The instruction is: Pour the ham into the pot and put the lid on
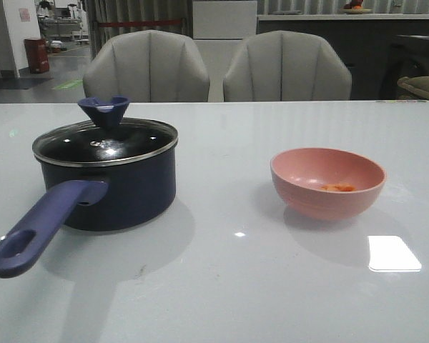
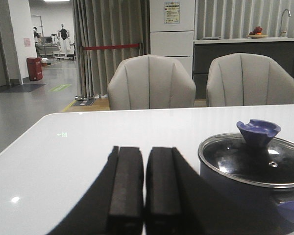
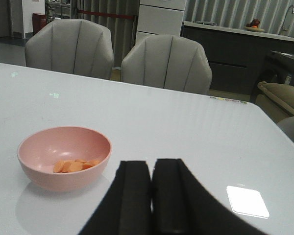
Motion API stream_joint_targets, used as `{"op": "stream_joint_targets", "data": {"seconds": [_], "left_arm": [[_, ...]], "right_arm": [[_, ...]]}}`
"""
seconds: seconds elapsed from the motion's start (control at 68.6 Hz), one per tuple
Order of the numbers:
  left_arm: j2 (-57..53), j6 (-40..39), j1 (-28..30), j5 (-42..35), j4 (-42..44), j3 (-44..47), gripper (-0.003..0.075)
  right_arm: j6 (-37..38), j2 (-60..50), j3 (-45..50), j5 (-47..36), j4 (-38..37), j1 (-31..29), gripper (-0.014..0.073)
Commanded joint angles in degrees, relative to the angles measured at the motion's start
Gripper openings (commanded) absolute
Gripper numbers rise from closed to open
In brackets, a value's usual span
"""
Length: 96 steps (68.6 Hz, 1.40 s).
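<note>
Purple-blue handle of the pot angles toward the table's near left corner, lid seated on top.
Ham sits in the pink bowl, right half of the table, nearer the right gripper; the pot lies beside the left gripper (both empty, jaws together).

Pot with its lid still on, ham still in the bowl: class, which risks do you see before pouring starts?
1. The lid covers the pot; pouring now would likely scatter ham on the glass.
2. The pink bowl is smooth and round, so it may slip when gripped.
3. The pot's long handle juts toward the robot and could be bumped.
</note>
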Motion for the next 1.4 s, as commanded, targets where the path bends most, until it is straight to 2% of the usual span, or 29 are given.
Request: {"op": "stream_joint_targets", "data": {"seconds": [0.0, 0.715, 0.773, 0.963, 1.006, 1.094, 1.254, 1.386], "left_arm": [[-1.05, -0.28, 0.12, -4.50, -0.38, 1.26, 0.0120], [-1.05, -0.28, 0.12, -5.13, -0.38, 1.26, 0.0120], [-1.05, -0.28, 0.12, -6.73, -0.38, 1.26, 0.0120], [-1.05, -0.28, 0.12, -19.61, -0.38, 0.10, 0.0120], [-1.05, -0.28, 0.12, -19.72, -0.38, -1.16, 0.0120], [-0.11, -0.28, 0.12, -15.06, -0.38, -5.41, 0.0120], [6.62, -0.28, 0.12, 3.57, -0.38, -17.89, 0.0120], [12.92, -0.28, 0.12, 13.80, -0.83, -25.02, 0.0120]], "right_arm": [[-0.01, -0.88, -0.31, -4.95, -0.69, -0.37, 0.0159], [-0.01, -0.88, -0.31, -4.95, -0.69, -0.37, 0.0159], [-0.01, -0.88, -0.31, -4.95, -0.69, -0.37, 0.0159], [-0.01, -0.88, -0.31, -4.95, -0.69, -0.37, 0.0159], [-0.01, -0.88, -0.31, -4.95, -0.69, -0.37, 0.0159], [-0.01, -0.88, -0.31, -4.95, -0.69, -0.37, 0.0159], [-0.01, -0.88, -0.31, -4.95, -0.69, -0.37, 0.0159], [-0.01, -0.88, -0.31, -4.95, -0.69, -0.37, 0.0159]]}}
